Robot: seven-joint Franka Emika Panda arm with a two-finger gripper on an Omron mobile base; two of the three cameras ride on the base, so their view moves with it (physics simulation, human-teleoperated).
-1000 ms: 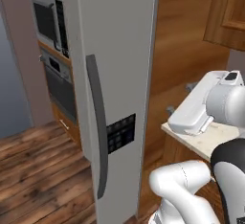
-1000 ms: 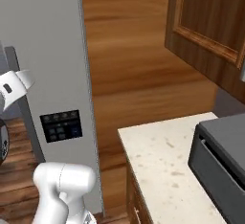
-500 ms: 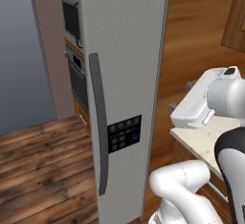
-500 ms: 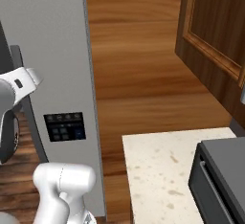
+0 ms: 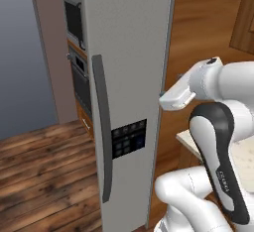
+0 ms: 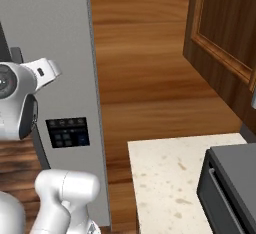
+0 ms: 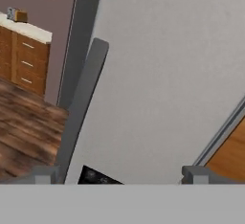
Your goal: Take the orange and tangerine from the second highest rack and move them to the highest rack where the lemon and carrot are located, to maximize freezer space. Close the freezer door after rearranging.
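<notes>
One freezer door [image 5: 126,77] fills mid-frame, one handle [image 5: 101,132], one control panel [image 5: 129,138]; gripper [image 7: 119,175] spread wide, empty.

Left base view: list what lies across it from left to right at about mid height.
Blue-grey wall → oven column → door handle → freezer door → robot arm.

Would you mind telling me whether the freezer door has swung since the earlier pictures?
It has not: the whole picture shifted, so the base moved; the freezer door looks shut against the cabinet.
</notes>
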